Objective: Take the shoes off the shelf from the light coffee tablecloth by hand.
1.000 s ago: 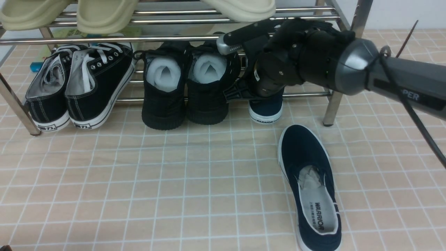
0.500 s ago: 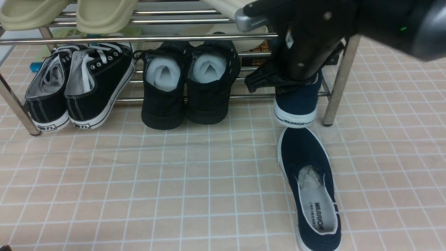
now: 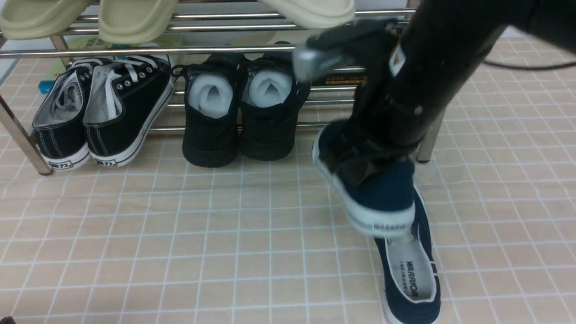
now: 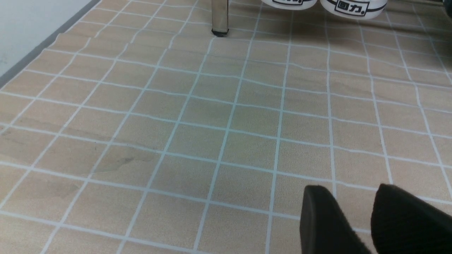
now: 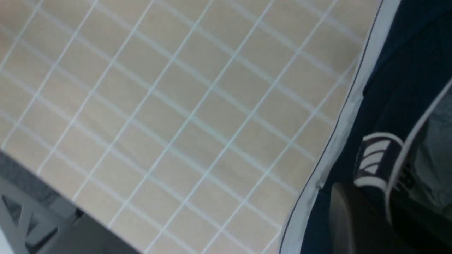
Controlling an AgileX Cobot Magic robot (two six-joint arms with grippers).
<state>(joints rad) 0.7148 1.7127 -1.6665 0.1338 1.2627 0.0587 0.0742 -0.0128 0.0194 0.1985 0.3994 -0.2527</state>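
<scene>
One navy shoe [image 3: 411, 274] lies on the light coffee tablecloth [image 3: 180, 234], its grey "WARRIOR" insole facing up. The second navy shoe [image 3: 378, 198] hangs tilted just above it, heel toward the camera, in front of the chrome shelf [image 3: 135, 49]. My right gripper [image 3: 360, 157] is shut on this shoe's side wall. In the right wrist view a dark finger [image 5: 349, 218] presses the navy canvas [image 5: 388, 70] beside the white sole. Low over bare cloth, my left gripper [image 4: 349, 192] stands open, holding nothing.
Black lace-up sneakers [image 3: 103, 108] and all-black shoes [image 3: 243, 112] sit on the shelf's lower tier, beige slippers [image 3: 135, 18] on the upper tier. The shelf's right leg [image 3: 429, 139] stands just behind my right arm. A shelf leg [image 4: 219, 17] shows in the left wrist view.
My right arm has drawn the second navy shoe off the lower tier, toward the camera and upward. It now hangs over the toe of the shoe lying on the cloth.
</scene>
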